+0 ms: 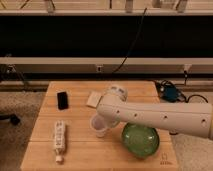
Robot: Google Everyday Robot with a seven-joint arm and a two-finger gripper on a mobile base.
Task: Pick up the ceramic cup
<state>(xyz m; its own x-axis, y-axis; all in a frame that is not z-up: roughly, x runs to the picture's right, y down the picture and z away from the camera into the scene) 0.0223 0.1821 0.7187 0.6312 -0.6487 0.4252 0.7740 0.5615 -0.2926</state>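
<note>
The ceramic cup (98, 126), small, white and handleless, stands upright on the wooden table (75, 155) just left of the wide green bowl (140, 140). My white arm reaches in from the right across the table. The gripper (103, 119) is at its end, right at the cup's top and right side, and is mostly hidden by the wrist. The cup is not off the table.
A black phone (62, 100) lies at the table's back left. A white remote-like bar (59, 137) lies at the front left. A pale flat box (93, 99) sits behind the cup. A blue device (170, 94) and cables lie off the right edge.
</note>
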